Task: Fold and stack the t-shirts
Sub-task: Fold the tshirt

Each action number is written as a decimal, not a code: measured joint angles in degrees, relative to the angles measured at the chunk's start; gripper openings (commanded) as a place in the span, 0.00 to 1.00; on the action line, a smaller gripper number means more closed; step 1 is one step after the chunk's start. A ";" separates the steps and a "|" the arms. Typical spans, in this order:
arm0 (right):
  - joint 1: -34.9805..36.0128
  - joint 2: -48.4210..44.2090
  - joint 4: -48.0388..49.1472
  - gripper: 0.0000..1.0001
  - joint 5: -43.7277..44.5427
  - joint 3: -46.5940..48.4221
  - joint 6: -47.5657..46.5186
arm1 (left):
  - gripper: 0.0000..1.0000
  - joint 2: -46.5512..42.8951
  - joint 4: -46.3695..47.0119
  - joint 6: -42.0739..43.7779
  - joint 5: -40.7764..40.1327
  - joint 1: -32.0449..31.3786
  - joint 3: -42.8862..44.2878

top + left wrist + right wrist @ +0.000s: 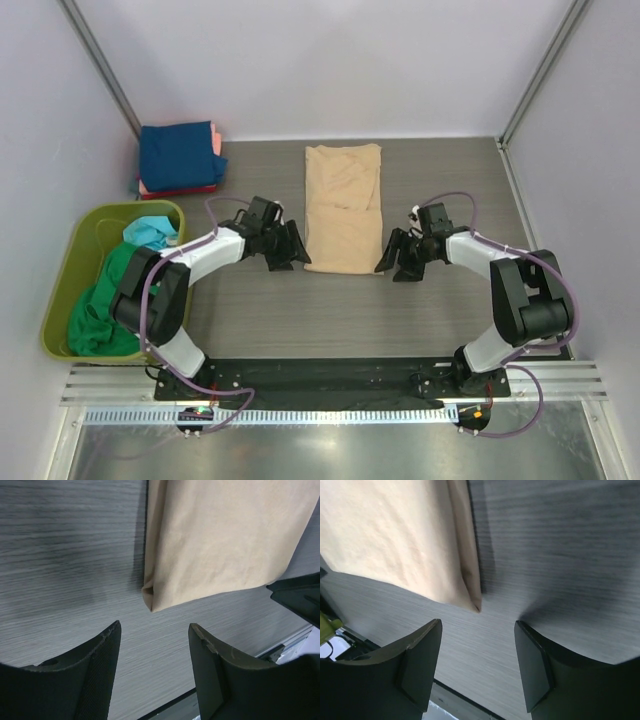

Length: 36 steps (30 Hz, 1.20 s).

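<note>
A tan t-shirt lies folded into a long strip in the middle of the table. My left gripper stands open just off its near left corner, nothing between its fingers. My right gripper stands open just off the near right corner, also empty. A stack of folded t-shirts, navy on top with pink and red edges below, sits at the back left. Green and teal t-shirts are heaped in the bin.
An olive-green plastic bin stands at the left edge of the table. Walls close in the left, right and back sides. The black base rail runs along the near edge.
</note>
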 measured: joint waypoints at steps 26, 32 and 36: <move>0.07 5.62 10.05 0.29 -4.22 -0.15 1.53 | 0.39 3.72 15.58 -3.56 0.83 -2.56 -7.04; 0.07 5.86 10.03 0.13 -3.85 -0.15 1.14 | 0.00 4.76 18.05 -5.07 -0.76 -2.69 -8.26; 0.07 5.95 10.27 0.01 -3.56 -0.55 0.85 | 0.00 4.39 19.17 -5.51 -1.97 -3.19 -8.96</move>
